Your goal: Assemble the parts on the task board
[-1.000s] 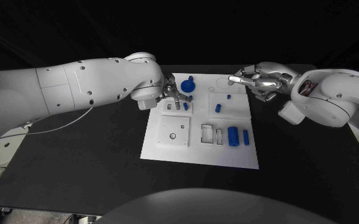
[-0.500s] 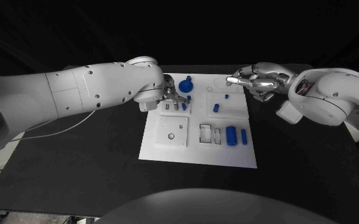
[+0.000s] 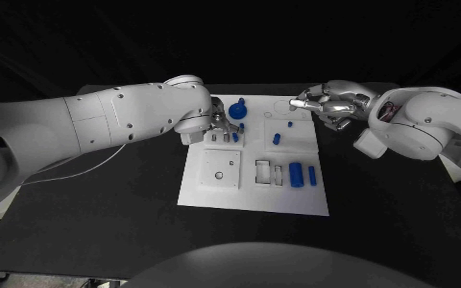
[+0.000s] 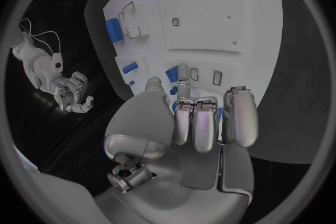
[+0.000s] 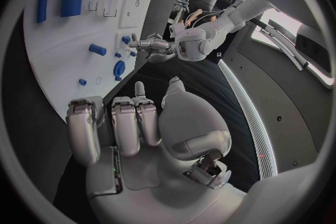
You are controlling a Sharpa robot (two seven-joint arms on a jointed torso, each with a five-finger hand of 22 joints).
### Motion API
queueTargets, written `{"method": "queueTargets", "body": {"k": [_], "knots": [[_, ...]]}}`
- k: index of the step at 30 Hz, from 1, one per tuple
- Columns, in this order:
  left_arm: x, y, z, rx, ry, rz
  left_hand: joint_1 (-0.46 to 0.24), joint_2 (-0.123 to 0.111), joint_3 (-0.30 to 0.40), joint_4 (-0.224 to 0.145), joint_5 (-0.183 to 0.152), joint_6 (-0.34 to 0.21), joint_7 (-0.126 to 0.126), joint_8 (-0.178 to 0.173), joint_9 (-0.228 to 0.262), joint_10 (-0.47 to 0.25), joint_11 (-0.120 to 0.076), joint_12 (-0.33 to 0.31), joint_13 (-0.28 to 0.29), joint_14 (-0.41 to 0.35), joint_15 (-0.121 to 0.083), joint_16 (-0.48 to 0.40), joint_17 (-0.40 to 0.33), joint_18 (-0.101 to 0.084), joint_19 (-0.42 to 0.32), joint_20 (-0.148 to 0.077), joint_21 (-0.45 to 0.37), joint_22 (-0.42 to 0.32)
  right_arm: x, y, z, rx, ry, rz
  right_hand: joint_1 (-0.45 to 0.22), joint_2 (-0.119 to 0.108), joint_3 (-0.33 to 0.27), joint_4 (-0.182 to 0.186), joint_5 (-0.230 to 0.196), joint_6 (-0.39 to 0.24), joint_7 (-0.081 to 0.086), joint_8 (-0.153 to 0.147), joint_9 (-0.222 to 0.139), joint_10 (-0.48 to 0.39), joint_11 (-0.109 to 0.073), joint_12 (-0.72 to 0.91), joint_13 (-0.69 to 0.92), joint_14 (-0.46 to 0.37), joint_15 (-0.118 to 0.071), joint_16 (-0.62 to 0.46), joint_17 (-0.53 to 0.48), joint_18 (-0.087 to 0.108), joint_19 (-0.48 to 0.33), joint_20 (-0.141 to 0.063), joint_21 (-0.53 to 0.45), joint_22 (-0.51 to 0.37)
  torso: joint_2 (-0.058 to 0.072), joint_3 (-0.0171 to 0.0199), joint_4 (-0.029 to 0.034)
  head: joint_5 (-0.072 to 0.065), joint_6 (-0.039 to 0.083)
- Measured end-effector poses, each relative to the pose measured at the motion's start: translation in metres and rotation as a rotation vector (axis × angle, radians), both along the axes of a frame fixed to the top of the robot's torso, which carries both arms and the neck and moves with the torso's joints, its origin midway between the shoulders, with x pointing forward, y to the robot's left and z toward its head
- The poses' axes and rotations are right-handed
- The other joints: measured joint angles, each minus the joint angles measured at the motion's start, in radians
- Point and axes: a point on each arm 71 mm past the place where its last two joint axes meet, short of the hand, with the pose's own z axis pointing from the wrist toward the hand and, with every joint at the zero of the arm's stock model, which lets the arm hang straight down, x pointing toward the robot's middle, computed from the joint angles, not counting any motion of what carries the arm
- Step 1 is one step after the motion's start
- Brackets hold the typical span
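A white task board (image 3: 254, 198) lies in the middle of a black desk (image 3: 115, 208), seen from above; small blue parts rest on it. A large blue cylinder (image 3: 296, 174) lies beside a slimmer blue bar (image 3: 312, 175) near the board's right edge; a short blue peg (image 3: 276, 139) sits further up, and a round blue knob (image 3: 237, 110) sits near the board's top edge; a small blue piece (image 3: 235, 137) lies just beside the left hand's fingertips.

The left hand (image 3: 219, 128) reaches in over the board's upper left part, fingers pointing down at a small block with two slots; in the left wrist view one finger and the thumb reach out, the other fingers curled, the finger's tip near the slots; whether it pinches anything cannot be told.

The right hand (image 3: 330, 108) hovers over the board's upper right corner; its index finger is stretched out and the others partly bent, with nothing visible in them, a partly open, empty hand.
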Motion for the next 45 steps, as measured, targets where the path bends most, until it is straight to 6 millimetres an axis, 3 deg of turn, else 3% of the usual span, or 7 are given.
{"method": "queueTargets", "body": {"k": [24, 45], "knots": [[0.0068, 0.0028, -0.001, -0.01, 0.0, 0.038, 0.034, -0.008, 0.017, -0.001, 0.056, 0.015, -0.007, -0.004, 0.054, -0.005, -0.009, 0.002, 0.001, 0.0, -0.007, 0.0, 0.0, 0.002, 0.0, 0.0, 0.0, -0.01, -0.0002, 0.0002, -0.0025, -0.006, 0.011, 0.0, 0.001, 0.001, 0.0, 0.0, 0.0, 0.0, 0.0, 0.0, 0.002, 0.004, 0.0, -0.001, -0.001, 0.0, 0.0, 0.0, 0.0, 0.0, 0.0, 0.0, -0.004, 0.0, -0.001, -0.0027, -0.0001, -0.01, 0.0], [0.0088, 0.0011, -0.0031, -0.016, 0.012, 0.047, 0.055, -0.015, 0.025, -0.003, 0.061, 0.015, -0.007, -0.004, 0.08, -0.002, -0.012, 0.006, 0.0, -0.001, -0.008, 0.0, 0.001, 0.002, 0.0, 0.0, 0.0, -0.01, 0.0012, 0.0025, -0.0043, -0.008, 0.015, 0.004, 0.005, -0.003, 0.0, 0.0, 0.004, 0.0, 0.0, 0.004, 0.004, 0.004, 0.0, 0.0, -0.001, 0.0, 0.0, 0.0, 0.0, 0.0, 0.0, 0.0, -0.008, 0.0, -0.002, -0.0045, 0.0005, -0.019, 0.0]]}}
